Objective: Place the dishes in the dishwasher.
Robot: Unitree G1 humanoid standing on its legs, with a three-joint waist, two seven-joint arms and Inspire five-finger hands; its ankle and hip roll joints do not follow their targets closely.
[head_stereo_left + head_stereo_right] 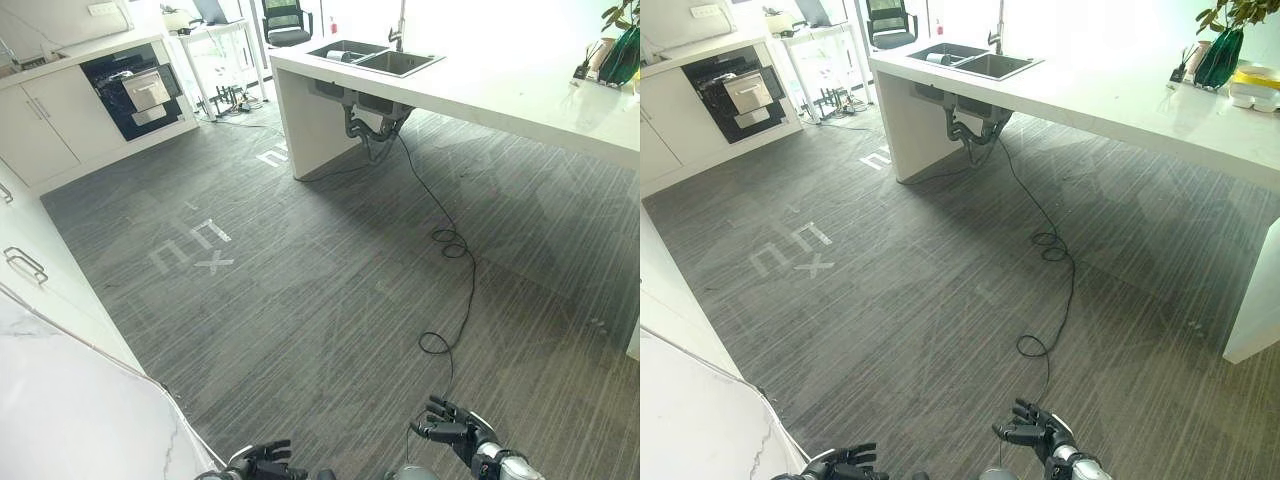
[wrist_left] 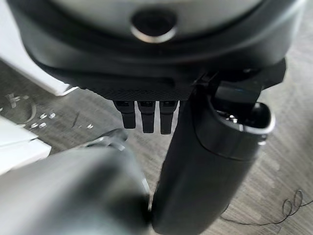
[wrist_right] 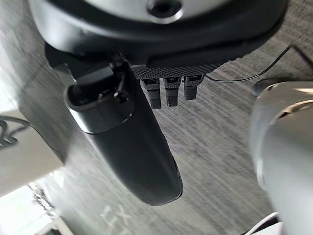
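both robot hands, left [image 1: 262,462] and right [image 1: 452,428], low over grey floor [image 1: 330,300], fingers loosely curled, holding nothing; dishes [image 1: 1252,84] far off on white bench [image 1: 1120,95] beyond sink [image 1: 975,62], likely stiff, slick, breakable, best taken by rim; dishwasher [image 1: 135,90] across room.

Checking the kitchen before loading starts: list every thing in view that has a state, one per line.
dishwasher: door shut.
sink: something lies in the far basin, too small to identify.
white cabinets: doors closed.
office chair: unoccupied.
left hand: fingers relaxed, holding nothing.
right hand: fingers relaxed, holding nothing.
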